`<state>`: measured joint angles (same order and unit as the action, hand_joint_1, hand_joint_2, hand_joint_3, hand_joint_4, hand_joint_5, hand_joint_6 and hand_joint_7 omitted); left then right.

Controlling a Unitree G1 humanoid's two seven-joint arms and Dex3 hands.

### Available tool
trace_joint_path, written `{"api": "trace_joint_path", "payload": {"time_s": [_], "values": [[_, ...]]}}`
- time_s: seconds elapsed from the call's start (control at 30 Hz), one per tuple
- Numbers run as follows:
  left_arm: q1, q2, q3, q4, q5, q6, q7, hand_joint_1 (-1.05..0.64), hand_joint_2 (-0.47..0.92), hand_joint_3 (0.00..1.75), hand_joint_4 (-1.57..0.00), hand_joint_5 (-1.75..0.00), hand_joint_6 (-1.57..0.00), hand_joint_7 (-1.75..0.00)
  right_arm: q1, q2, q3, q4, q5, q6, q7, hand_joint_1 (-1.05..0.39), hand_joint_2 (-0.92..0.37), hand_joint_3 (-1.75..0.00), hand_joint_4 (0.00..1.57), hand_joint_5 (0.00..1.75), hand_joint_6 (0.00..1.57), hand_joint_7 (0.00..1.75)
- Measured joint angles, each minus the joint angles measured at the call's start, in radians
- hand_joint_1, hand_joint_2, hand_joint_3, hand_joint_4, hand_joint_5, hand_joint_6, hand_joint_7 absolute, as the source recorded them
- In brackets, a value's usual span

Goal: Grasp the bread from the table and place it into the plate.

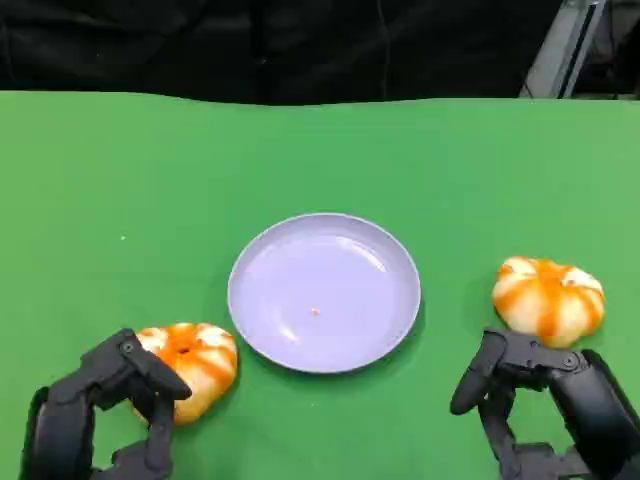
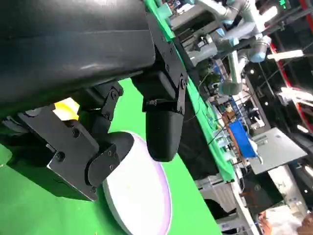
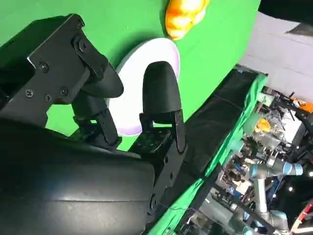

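Your round lavender plastic plate sits mid-table on the green cloth. One orange-and-white glazed bread roll lies just left of the plate; your black left hand has fingers against its near side, spread, not closed round it. A second roll of the same kind lies right of the plate. Your black right hand sits just in front of it, fingers apart, holding nothing.

No readable text, labels, numbers — none anywhere
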<state>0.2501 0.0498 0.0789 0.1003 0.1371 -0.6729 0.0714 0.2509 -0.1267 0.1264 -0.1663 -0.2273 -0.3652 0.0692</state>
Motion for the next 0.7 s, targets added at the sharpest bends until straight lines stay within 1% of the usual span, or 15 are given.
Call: {"api": "trace_joint_path", "payload": {"time_s": [0.07, 0.13, 0.27, 0.4, 0.5, 0.53, 0.57, 0.63, 0.67, 0.7], "values": [[-0.003, 0.0, 0.0, 0.003, 0.001, 0.0, 0.0, 0.02, 0.55, 1.07, -0.84, -1.72, -0.79, -1.53, 0.0, 0.0, 0.0, 0.0, 0.0, 0.0, 0.0, 0.14, -0.3, -1.46, 0.84, 1.62, 0.81, 1.34], [-0.004, 0.0, 0.0, 0.006, 0.005, -0.001, 0.0, 0.03, 0.54, 1.09, -0.83, -1.72, -0.78, -1.53, 0.0, 0.0, 0.0, 0.0, 0.0, 0.0, 0.0, 0.15, -0.3, -1.46, 0.84, 1.61, 0.81, 1.34], [-0.006, 0.0, 0.001, 0.01, 0.009, -0.003, 0.0, 0.05, 0.47, 1.22, -0.83, -1.73, -0.78, -1.53, 0.0, 0.0, 0.0, 0.0, 0.0, 0.0, -0.001, 0.16, -0.31, -1.46, 0.84, 1.61, 0.81, 1.34], [-0.006, 0.0, 0.001, 0.012, 0.01, -0.005, 0.0, 0.05, 0.45, 1.26, -0.83, -1.73, -0.78, -1.53, -0.001, 0.0, 0.0, 0.012, -0.001, -0.015, -0.006, 0.16, -0.3, -1.47, 0.85, 1.61, 0.81, 1.34], [-0.006, 0.0, 0.001, 0.019, 0.01, -0.016, 0.0, 0.05, 0.42, 1.29, -0.84, -1.69, -0.79, -1.49, -0.001, 0.0, 0.0, 0.018, -0.001, -0.018, -0.007, 0.15, -0.31, -1.47, 0.85, 1.61, 0.81, 1.34], [-0.006, 0.0, 0.001, 0.021, 0.01, -0.017, 0.0, 0.06, 0.41, 1.31, -0.84, -1.65, -0.8, -1.46, -0.001, 0.0, 0.0, 0.018, -0.001, -0.018, -0.007, 0.15, -0.31, -1.47, 0.85, 1.62, 0.81, 1.34], [-0.006, 0.0, 0.001, 0.022, 0.01, -0.019, 0.0, 0.05, 0.41, 1.29, -0.84, -1.54, -0.79, -1.36, -0.001, 0.0, 0.0, 0.018, -0.001, -0.018, -0.007, 0.15, -0.31, -1.47, 0.85, 1.62, 0.81, 1.34], [-0.008, 0.0, 0.002, 0.029, 0.01, -0.029, 0.0, 0.03, 0.46, 1.18, -0.85, -1.36, -0.82, -1.15, -0.001, 0.0, 0.0, 0.018, -0.001, -0.018, -0.007, 0.14, -0.3, -1.47, 0.85, 1.62, 0.81, 1.34], [-0.008, 0.001, 0.003, 0.032, 0.01, -0.033, 0.0, 0.0, 0.53, 1.04, -0.83, -1.21, -0.84, -0.95, -0.001, 0.0, 0.0, 0.018, -0.001, -0.018, -0.007, 0.14, -0.3, -1.47, 0.85, 1.61, 0.81, 1.34], [-0.008, 0.003, 0.003, 0.034, 0.012, -0.035, 0.0, -0.02, 0.57, 0.93, -0.83, -1.12, -0.87, -0.82, -0.001, 0.0, 0.0, 0.018, -0.001, -0.018, -0.007, 0.14, -0.29, -1.48, 0.85, 1.61, 0.81, 1.34]]}}
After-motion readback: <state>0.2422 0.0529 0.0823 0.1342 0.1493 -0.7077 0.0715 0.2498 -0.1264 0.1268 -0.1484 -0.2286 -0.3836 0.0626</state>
